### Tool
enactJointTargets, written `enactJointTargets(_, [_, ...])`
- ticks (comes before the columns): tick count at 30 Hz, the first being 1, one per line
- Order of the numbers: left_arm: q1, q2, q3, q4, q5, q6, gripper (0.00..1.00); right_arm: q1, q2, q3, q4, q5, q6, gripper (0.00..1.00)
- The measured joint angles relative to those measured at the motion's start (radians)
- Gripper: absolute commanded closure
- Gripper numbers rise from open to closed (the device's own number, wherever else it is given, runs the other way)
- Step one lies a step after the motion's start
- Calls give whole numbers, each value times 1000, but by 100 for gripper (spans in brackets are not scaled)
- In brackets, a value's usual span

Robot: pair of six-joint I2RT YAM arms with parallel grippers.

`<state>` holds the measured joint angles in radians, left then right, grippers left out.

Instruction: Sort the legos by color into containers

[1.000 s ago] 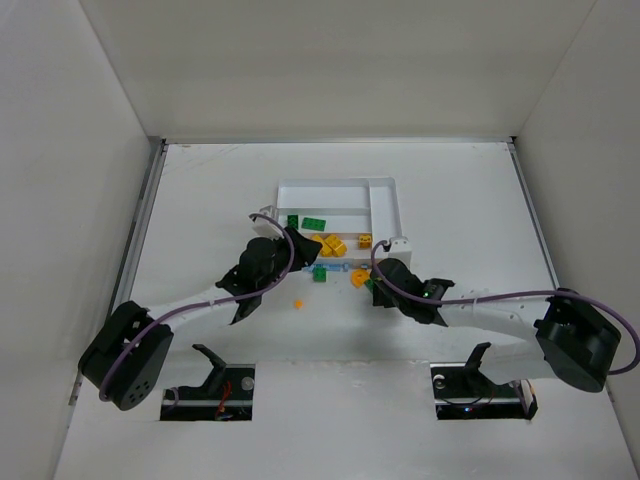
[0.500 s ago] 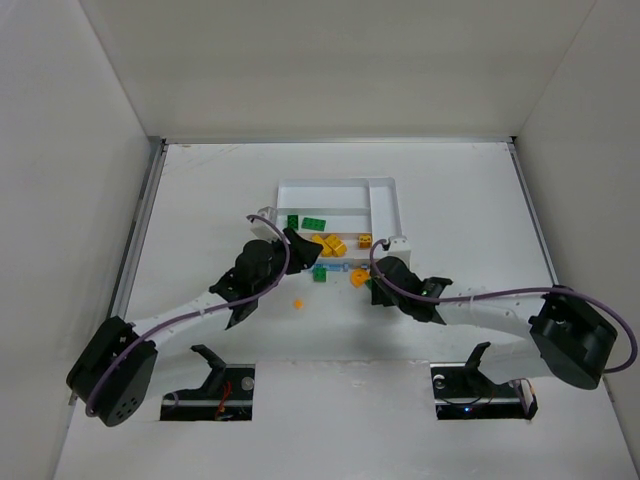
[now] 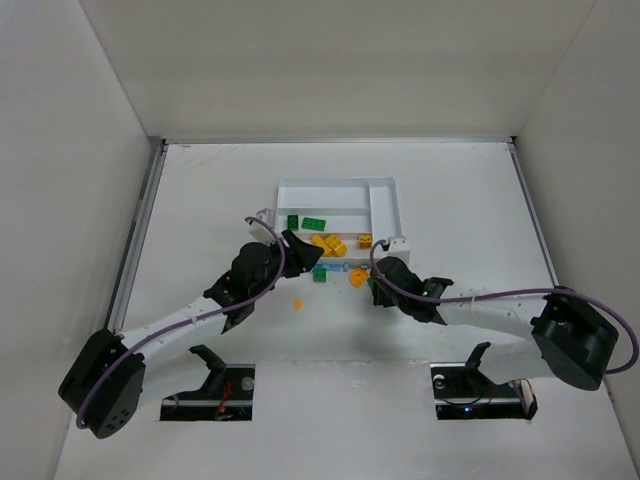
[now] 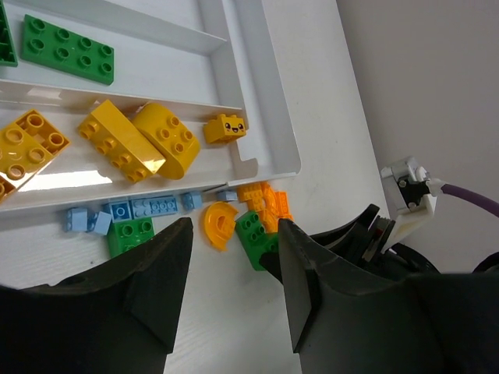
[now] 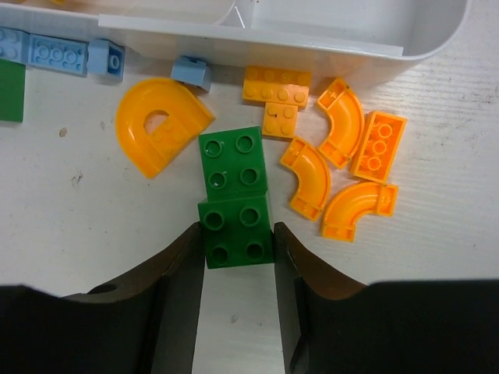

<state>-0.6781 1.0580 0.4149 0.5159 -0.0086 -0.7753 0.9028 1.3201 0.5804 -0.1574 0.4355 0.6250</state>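
Since the green brick (image 5: 231, 167) runs lengthwise straight far from the right tool (image 5: 235, 234), whose fingers clamp its near end, lift directly; the left tool (image 4: 234, 234) is apart, empty.

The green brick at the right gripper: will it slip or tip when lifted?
The green brick looks like hard, glossy plastic, so it is probably stiff and light. Its flat sides face the right gripper, so a squeeze should hold. It seems to be two blocks joined; gripped at one end, it may tilt or separate.
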Motion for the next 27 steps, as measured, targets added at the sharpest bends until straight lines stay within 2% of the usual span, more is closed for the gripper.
enactJointTargets(7, [-34, -15, -2, -14, 16, -38, 53, 38, -172, 1, -85, -10, 8, 73])
enactJointTargets(12, [-74, 11, 1, -15, 35, -71, 51, 46, -272, 5, -84, -56, 8, 73])
enactJointTargets(19, [-119, 71, 6, -13, 45, -107, 50, 47, -254, 15, 6, -124, 6, 74])
enactJointTargets(27, [-121, 122, 8, 18, 33, -129, 50, 48, -208, 46, 107, -182, 3, 73])
